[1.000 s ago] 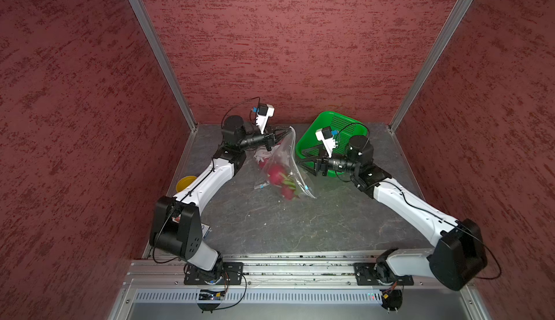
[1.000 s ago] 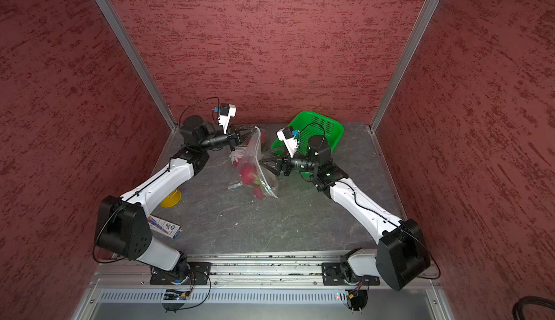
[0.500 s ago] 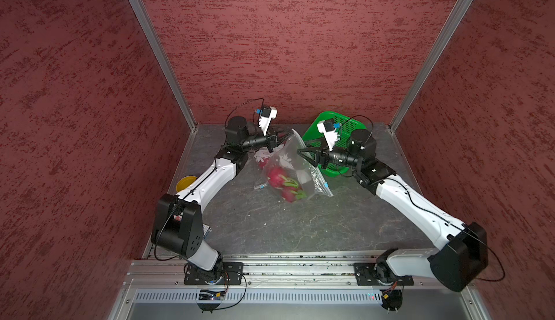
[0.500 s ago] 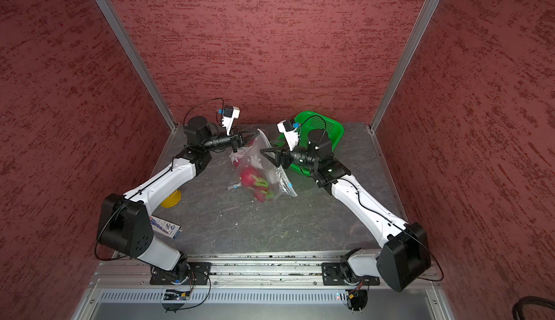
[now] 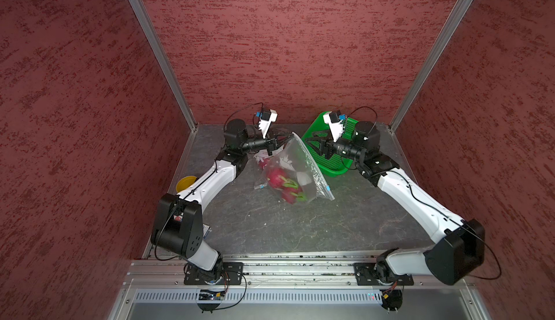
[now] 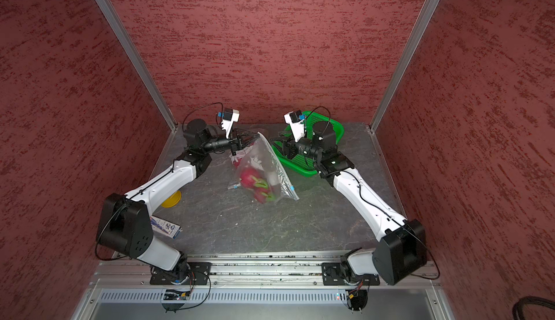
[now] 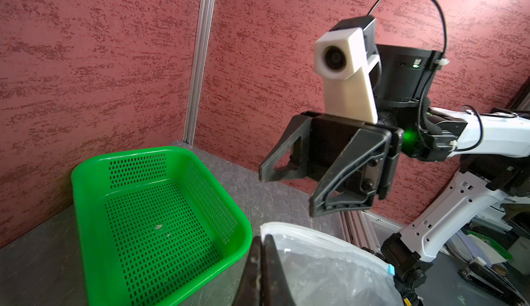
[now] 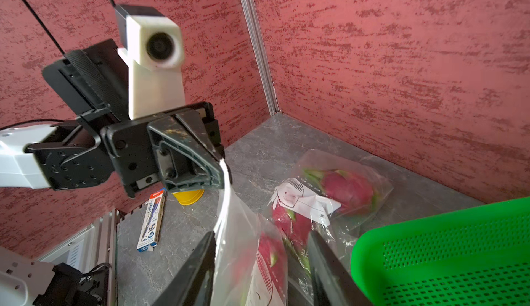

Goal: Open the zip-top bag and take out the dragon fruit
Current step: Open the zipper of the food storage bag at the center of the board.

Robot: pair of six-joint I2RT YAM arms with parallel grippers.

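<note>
The clear zip-top bag (image 5: 295, 165) (image 6: 265, 165) hangs from its top corner, its bottom resting on the table. My left gripper (image 5: 289, 137) (image 6: 256, 135) (image 7: 262, 240) (image 8: 220, 172) is shut on that corner. Magenta dragon fruit (image 5: 277, 177) (image 6: 247, 179) (image 8: 268, 250) lie inside at the bottom. My right gripper (image 5: 310, 144) (image 6: 274, 143) (image 7: 286, 192) (image 8: 261, 235) is open, level with the bag's upper edge. In the right wrist view the bag's (image 8: 238, 232) edge runs between its fingers, which are not clamped on it.
A green perforated basket (image 5: 333, 165) (image 6: 300, 165) (image 7: 86, 192) (image 8: 430, 232) stands under the right wrist. Behind the held bag a second bag (image 8: 370, 201) holds a dragon fruit (image 8: 347, 188). A yellow cup (image 5: 185, 183) (image 6: 171, 200) and a small box (image 6: 165, 227) (image 8: 152, 221) lie by the left arm.
My right gripper has risen toward the bag's upper edge and its jaws have narrowed. The bag has spread out to the right. The left gripper keeps its hold.
</note>
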